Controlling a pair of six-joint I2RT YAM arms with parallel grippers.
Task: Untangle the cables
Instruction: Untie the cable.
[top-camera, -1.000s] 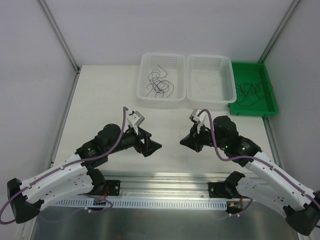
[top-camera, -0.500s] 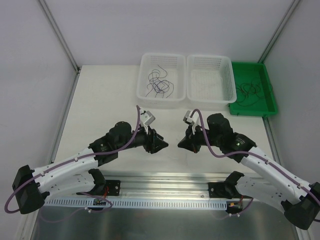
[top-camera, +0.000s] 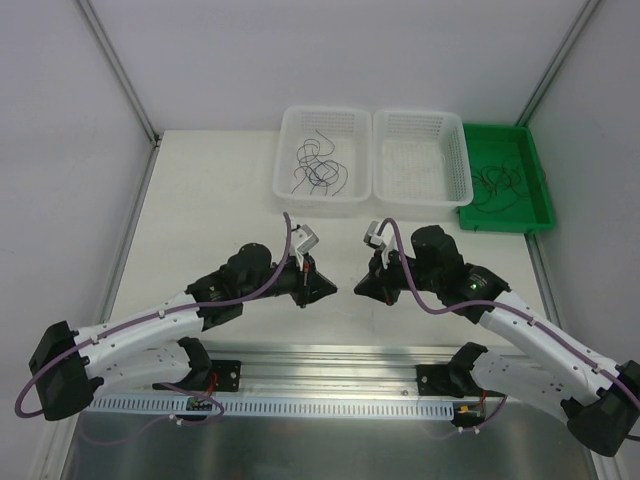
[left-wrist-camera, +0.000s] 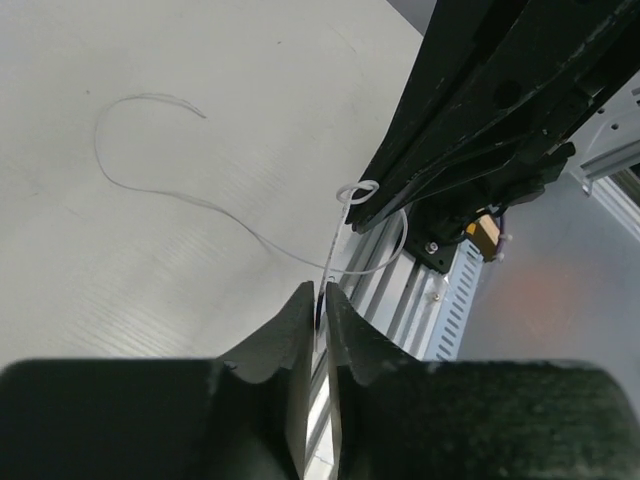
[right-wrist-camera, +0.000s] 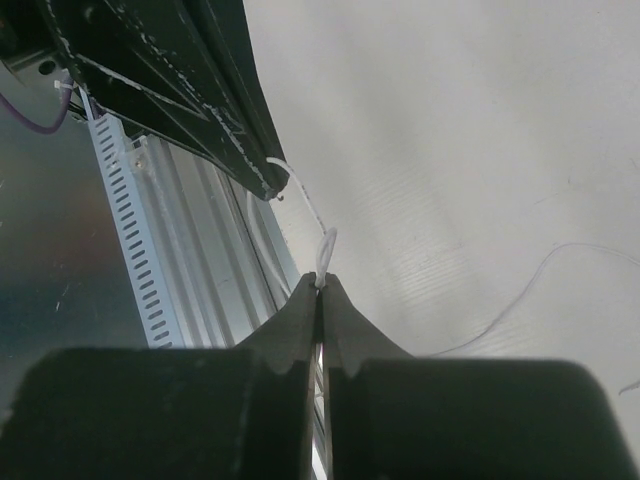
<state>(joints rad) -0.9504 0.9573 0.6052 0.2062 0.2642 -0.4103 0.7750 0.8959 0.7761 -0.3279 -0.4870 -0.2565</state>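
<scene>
- Left wrist view: the left gripper is almost closed, pinching a pale wire (hair-thin).
- The right gripper is clenched on the same wire's small loop.

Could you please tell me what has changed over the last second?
The left gripper swung right, toward the right gripper, and its jaws narrowed around the thin pale wire; whether they pinch it yet is unclear. The right gripper shifted slightly left, staying shut on that wire. The white plastic baskets, green tray and dark curly wires stayed put.
</scene>
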